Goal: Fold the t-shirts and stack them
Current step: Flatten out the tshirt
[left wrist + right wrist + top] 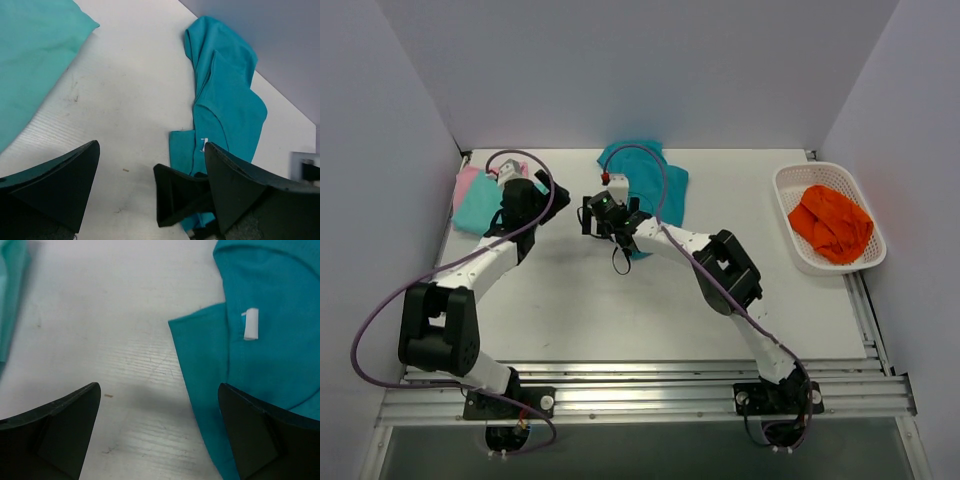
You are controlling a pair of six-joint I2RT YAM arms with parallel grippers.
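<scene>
**Top view.** Aqua shirt (478,208) lies folded on pink shirt (468,180) at rear left, apparently the start of the stack. Teal shirt (645,180) lies rumpled at rear centre, not yet folded.

**Left wrist.** Left gripper (150,165) is spread and empty over bare table (125,100), just beside the aqua shirt.

**Right wrist.** Right gripper (157,390) is spread and empty, with the teal shirt's corner beside one finger, probably positioned to pinch it.

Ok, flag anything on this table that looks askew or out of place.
The deep teal t-shirt lies rumpled and unfolded at the back centre, while the aqua-mint t-shirt lies flat over the pink t-shirt. An orange cloth is bunched in the basket.
</scene>
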